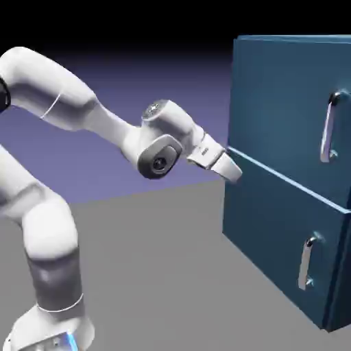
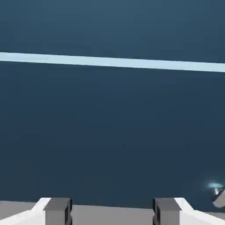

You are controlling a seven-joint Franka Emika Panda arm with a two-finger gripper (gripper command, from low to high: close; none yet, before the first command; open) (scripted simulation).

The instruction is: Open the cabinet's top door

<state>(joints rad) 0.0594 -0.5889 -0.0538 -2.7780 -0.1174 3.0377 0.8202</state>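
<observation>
**Arm reaches for blue cabinet**

From the left, the white arm [image 1: 82, 116] stretches its gripper [image 1: 233, 170], jaws spread and empty, near the cabinet [image 1: 274, 226]. The top door [image 1: 288, 96] sits closed, its handle [image 1: 330, 127] farther right, nothing between.

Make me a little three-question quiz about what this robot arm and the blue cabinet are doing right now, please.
1. True or false: the gripper is clamped on the top door's handle.
2. How many silver bar handles show on the cabinet in the exterior view?
3. Multiple choice: in the hand view, what lies between the two fingertips?
A. a handle
B. nothing, only blue panel ahead
C. a cube

Key:
1. False. The jaws stand open and empty near the cabinet's near edge, at the seam between the top door and the lower panel, well short of the handle.
2. Two, one on each panel.
3. B
</observation>
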